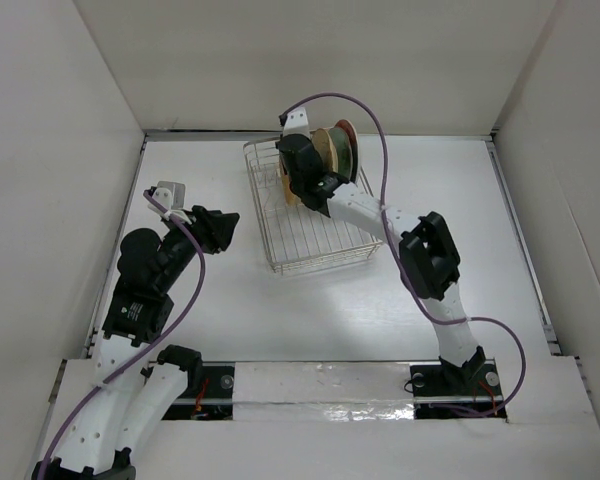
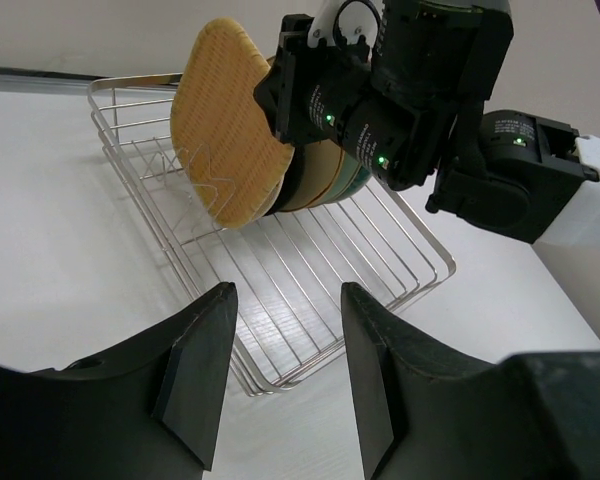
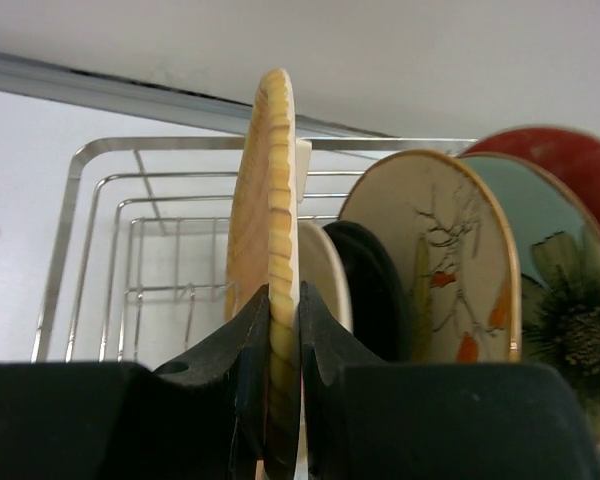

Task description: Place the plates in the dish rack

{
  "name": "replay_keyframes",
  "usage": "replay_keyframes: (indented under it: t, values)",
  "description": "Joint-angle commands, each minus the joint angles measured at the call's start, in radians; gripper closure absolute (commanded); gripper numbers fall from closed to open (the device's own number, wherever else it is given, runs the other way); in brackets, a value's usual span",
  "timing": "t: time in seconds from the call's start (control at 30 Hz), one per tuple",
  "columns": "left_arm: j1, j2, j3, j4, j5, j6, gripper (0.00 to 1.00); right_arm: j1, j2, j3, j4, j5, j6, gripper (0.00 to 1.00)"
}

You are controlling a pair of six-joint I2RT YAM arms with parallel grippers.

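The silver wire dish rack [image 1: 320,267] stands at the back middle of the table. Several plates stand upright in its far right part: pale yellow [image 3: 325,270], black [image 3: 375,285], cream with floral print [image 3: 440,240], teal with a flower [image 3: 560,290] and red [image 3: 570,160]. My right gripper [image 3: 283,310] is shut on the rim of the orange rounded-square plate [image 3: 273,180]. It holds that plate on edge over the rack [image 2: 420,285], just left of the pale yellow one. My left gripper [image 2: 285,300] hangs open and empty near the rack's front left corner.
White walls [image 1: 40,150] close in the table on the left, back and right. The right arm [image 1: 430,255] reaches over the rack's near right corner. The left arm [image 1: 145,270] sits folded at the left.
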Motion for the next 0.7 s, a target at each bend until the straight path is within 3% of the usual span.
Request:
replay_keyframes:
  t: [0.0,0.17,0.2,0.23,0.33,0.53,0.67]
  values:
    - [0.000,-0.005,-0.004,0.027,-0.013,0.012,0.57,-0.003,0.000,-0.035,0.091,-0.017,0.075,1.00]
    - [0.000,-0.005,-0.003,0.023,-0.025,0.009,0.52,-0.003,-0.009,-0.099,0.087,-0.027,0.156,0.98]
    - [0.000,-0.005,-0.003,0.023,-0.030,0.010,0.49,-0.003,-0.010,-0.111,0.081,-0.024,0.168,0.94]
    - [0.000,-0.005,-0.003,0.021,-0.030,0.009,0.45,-0.003,-0.013,-0.117,0.075,-0.024,0.190,0.83]
    - [0.000,-0.002,-0.001,0.020,-0.030,0.007,0.36,0.007,-0.046,-0.153,0.076,-0.025,0.207,0.61]
    - [0.000,0.001,-0.001,0.020,-0.036,0.007,0.32,0.007,-0.098,-0.174,0.082,-0.053,0.190,0.42]
    - [0.000,0.006,-0.001,0.020,-0.040,0.007,0.32,0.007,-0.119,-0.161,0.074,-0.059,0.170,0.38]
